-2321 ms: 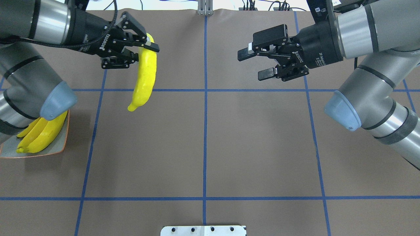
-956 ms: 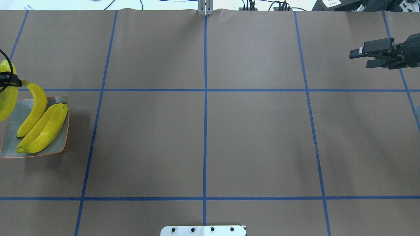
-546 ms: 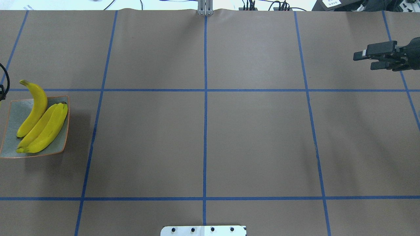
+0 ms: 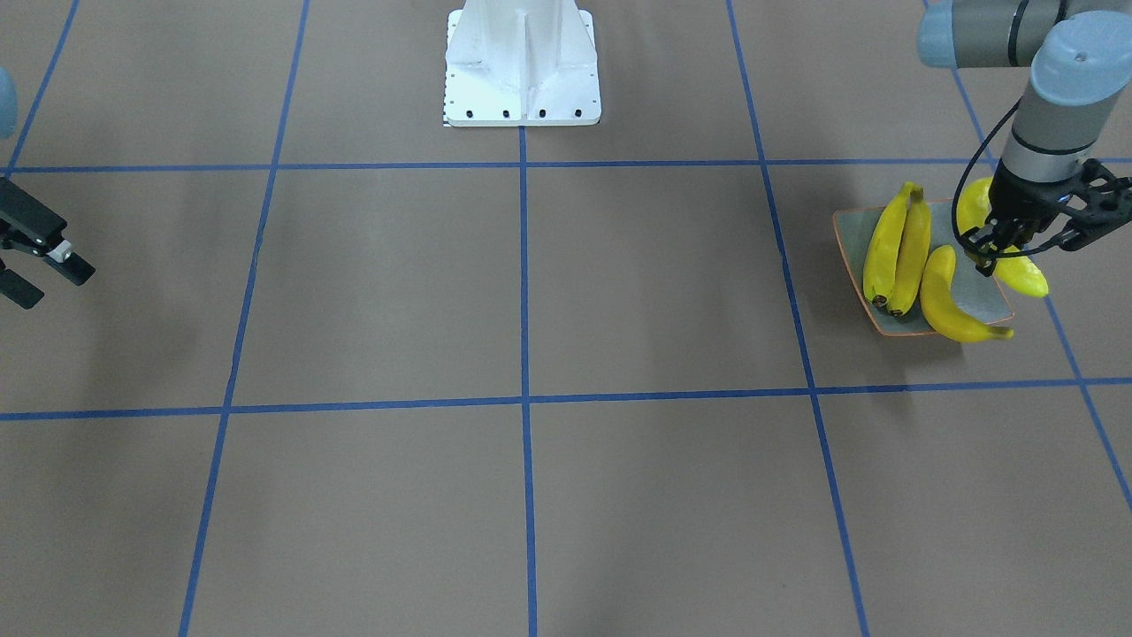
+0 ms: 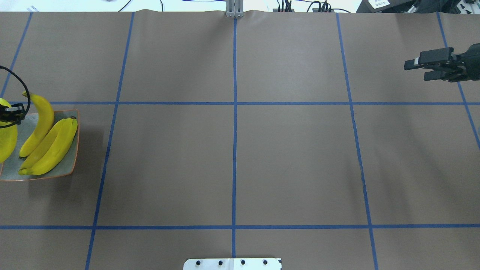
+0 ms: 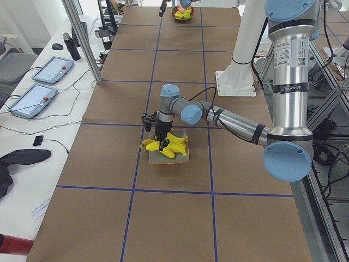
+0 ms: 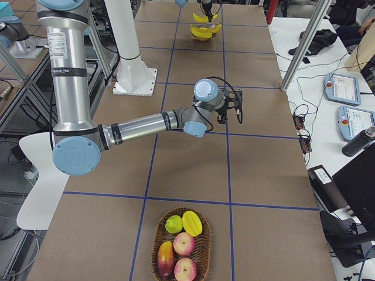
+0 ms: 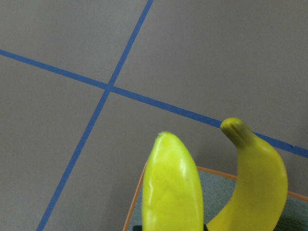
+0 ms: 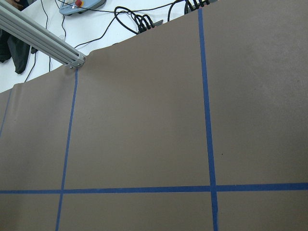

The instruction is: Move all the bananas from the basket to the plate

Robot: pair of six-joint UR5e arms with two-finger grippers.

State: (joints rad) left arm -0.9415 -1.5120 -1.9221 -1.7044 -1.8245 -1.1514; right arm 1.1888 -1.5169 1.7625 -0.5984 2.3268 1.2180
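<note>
Placing step: our left gripper [image 4: 989, 258] clamps the fourth banana [image 4: 1024, 274] over the plate [image 4: 851, 237], frame right. Next we release. Right gripper [image 5: 417, 69] parted, empty.

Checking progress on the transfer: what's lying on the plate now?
Three bananas lie on the plate. The left gripper holds a fourth banana at its edge; whether it touches is hidden.

The bananas [image 4: 898, 252] are bright yellow with dark tips; the plate [image 4: 849, 234] is glossy grey-green with a thin orange rim; the table [image 5: 292, 161] has a plain brown cover crossed by blue tape lines in a wide grid; the arms [image 6: 286, 82] are silver-grey with pale blue caps; the left gripper [image 4: 999, 252] and the right gripper [image 5: 416, 71] are black; the base [image 4: 522, 66] is white; the basket [image 7: 157, 234] is woven brown.
</note>
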